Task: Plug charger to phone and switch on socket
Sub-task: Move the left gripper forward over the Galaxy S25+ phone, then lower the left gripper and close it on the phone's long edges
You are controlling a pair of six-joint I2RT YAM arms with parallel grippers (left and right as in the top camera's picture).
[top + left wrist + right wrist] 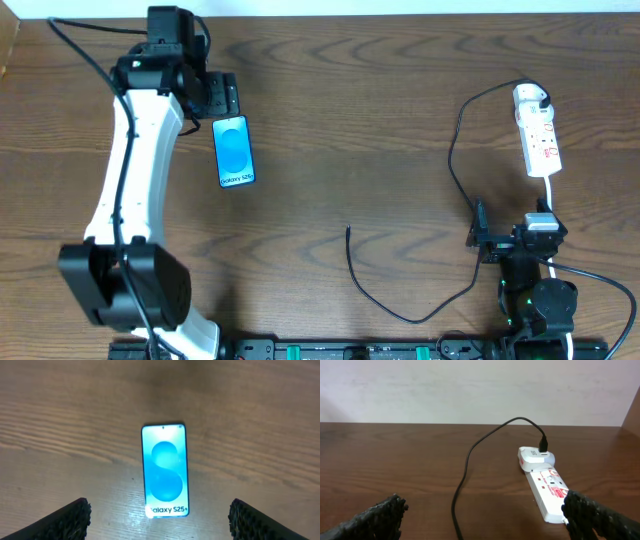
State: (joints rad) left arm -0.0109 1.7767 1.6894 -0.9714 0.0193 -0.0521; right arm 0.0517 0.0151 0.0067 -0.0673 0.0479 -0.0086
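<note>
One slim blue-screened phone [165, 471], face up

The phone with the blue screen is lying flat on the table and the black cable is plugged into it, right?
No. The phone does lie flat on the table, but the charger is not plugged in: the overhead view shows its free end lying apart from the phone.

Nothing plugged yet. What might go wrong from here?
The thin plug end lies flat: the right gripper may miss it. The phone lies loose; pushing the plug in may slide it unless the left gripper pins it. The cable loops close by the right gripper and may snag.
</note>
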